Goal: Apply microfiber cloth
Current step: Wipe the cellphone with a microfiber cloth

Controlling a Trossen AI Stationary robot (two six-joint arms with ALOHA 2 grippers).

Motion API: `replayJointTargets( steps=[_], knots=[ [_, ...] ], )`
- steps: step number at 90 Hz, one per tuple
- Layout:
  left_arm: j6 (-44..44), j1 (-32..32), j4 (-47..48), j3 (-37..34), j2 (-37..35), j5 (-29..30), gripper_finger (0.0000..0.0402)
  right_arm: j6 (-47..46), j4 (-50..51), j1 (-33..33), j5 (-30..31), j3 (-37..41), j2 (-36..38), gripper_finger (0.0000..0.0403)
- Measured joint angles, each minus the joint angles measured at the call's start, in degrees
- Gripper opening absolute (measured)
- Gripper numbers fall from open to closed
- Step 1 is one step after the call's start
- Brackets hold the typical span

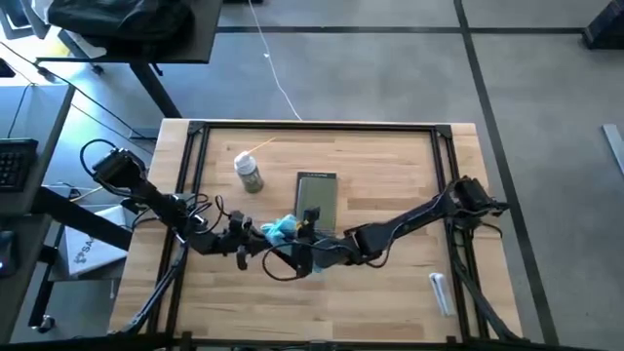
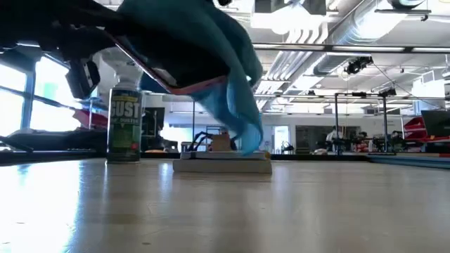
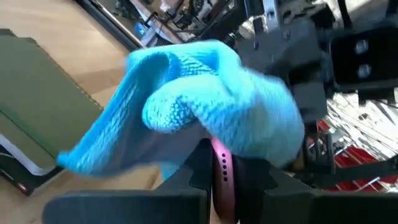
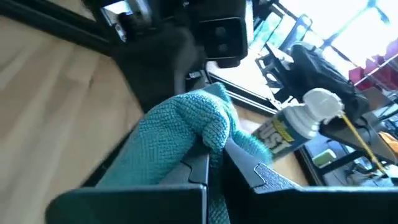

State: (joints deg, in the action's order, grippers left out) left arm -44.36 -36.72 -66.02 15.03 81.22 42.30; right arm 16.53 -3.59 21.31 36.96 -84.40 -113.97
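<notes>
Microfiber cloth (image 1: 281, 230), a soft turquoise fabric with a fine knitted weave, hung bunched and folded between the two grippers near the middle of the wooden table (image 1: 390, 292), lifted above the surface. In the low view its loose end (image 2: 242, 119) drooped toward the flat grey-green tablet (image 1: 317, 200) lying on the wood. The left gripper (image 1: 255, 234) reached in from the table's left side; in its wrist view its dark fingers (image 3: 193, 174) pinched the thin edge of a pink phone (image 3: 222, 183), with the cloth (image 3: 205, 106) draped over the phone's top. The right gripper (image 1: 304, 237) came in from the right, and its jaws were closed on a fold of the cloth (image 4: 180, 137), the fabric bulging over its dark fingers (image 4: 199, 168). A small cylindrical spray can (image 1: 250, 173) with a white cap stood upright near the tablet's far left corner. A white tube-like object (image 1: 441, 292) lay near the right edge.
</notes>
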Motion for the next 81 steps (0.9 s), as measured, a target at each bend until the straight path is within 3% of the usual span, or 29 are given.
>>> replayJointTargets(
  steps=[33,46,81],
  knots=[
    [1.0,0.1,0.2,-0.2,0.0,-2.8,0.0015,4.2,-8.1,-2.2,-1.6,0.0,-2.4,0.0],
    [1.0,-0.1,-0.2,-0.2,-0.2,-3.1,0.0015,5.9,-5.1,-1.8,-1.2,-1.1,-2.4,0.0],
    [-0.2,-0.2,-0.3,-2.0,-6.0,-1.3,0.0015,5.0,6.9,4.4,10.0,-3.0,-2.5,0.0]
  ],
)
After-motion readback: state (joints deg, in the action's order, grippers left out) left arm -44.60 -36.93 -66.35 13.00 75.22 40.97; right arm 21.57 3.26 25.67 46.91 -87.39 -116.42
